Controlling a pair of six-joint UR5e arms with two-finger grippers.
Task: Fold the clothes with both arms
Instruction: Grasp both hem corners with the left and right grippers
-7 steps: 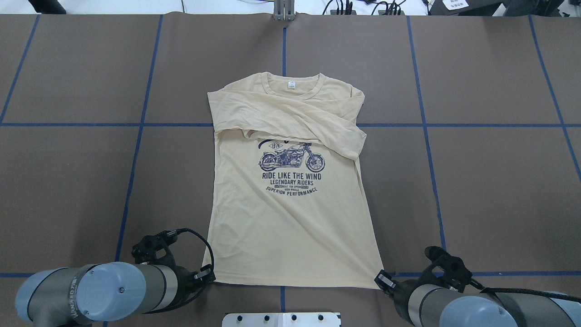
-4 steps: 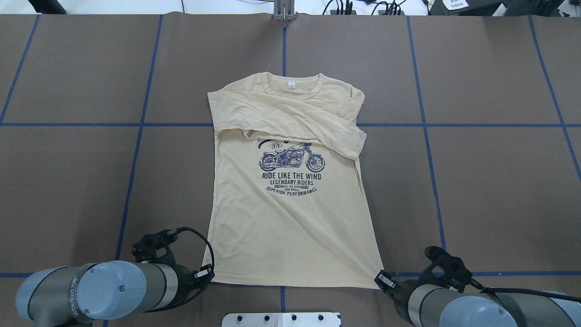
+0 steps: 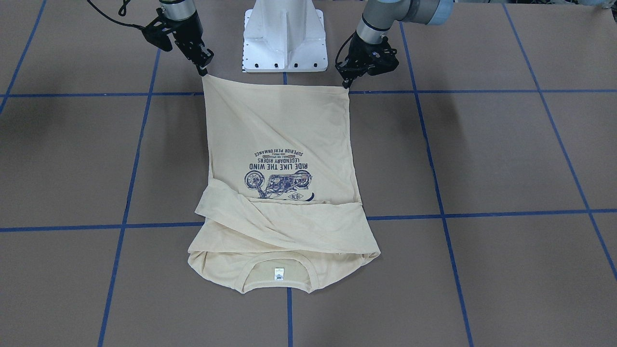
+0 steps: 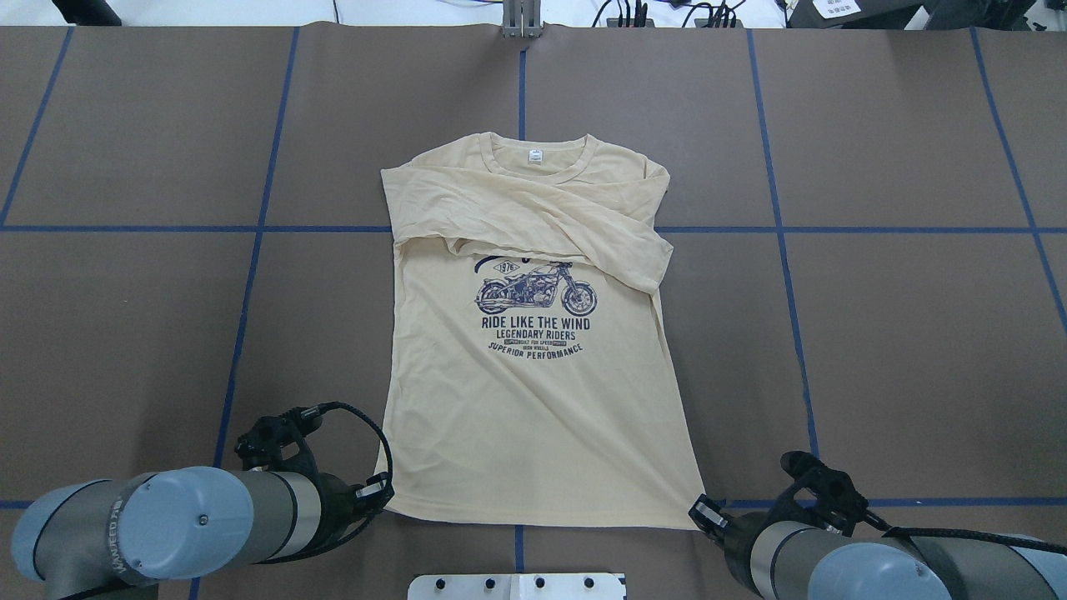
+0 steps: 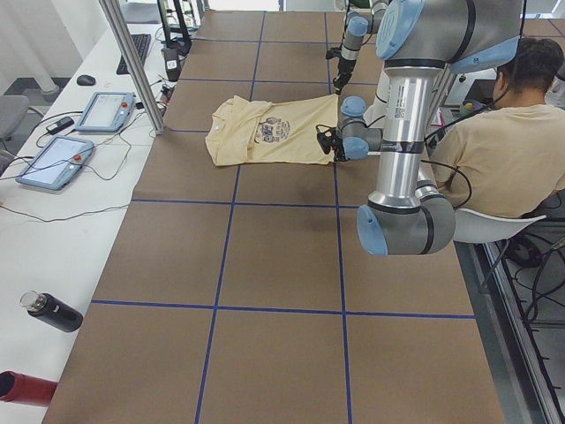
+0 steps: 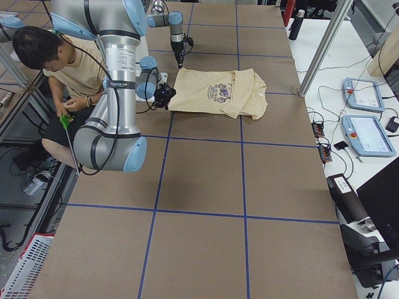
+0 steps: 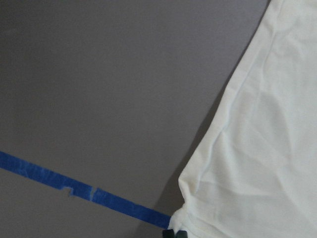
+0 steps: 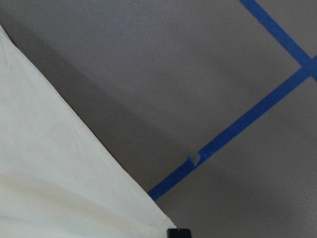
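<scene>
- Left gripper [image 3: 345, 83]: closed tight; one hem corner of the shirt [image 3: 279, 130] is pinched between its jaws.
- Right gripper [image 3: 203, 69]: closed likewise; the other hem corner is held.
- Shirt is laid print-up mid-table [image 3: 482, 144], hem by the robot-side edge, neckline toward the opposite edge; sleeves are folded across the chest.

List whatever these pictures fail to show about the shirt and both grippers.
- Left gripper and right gripper: how much of the hem of the shirt they pinch. They are closed over it in the front-facing view, hidden by their own housings overhead, and cut off by the bottom edge in both wrist views.
- Print: its top is covered by the folded sleeves in the overhead view.
- Neck tag: the lettering is too small in every view.
</scene>
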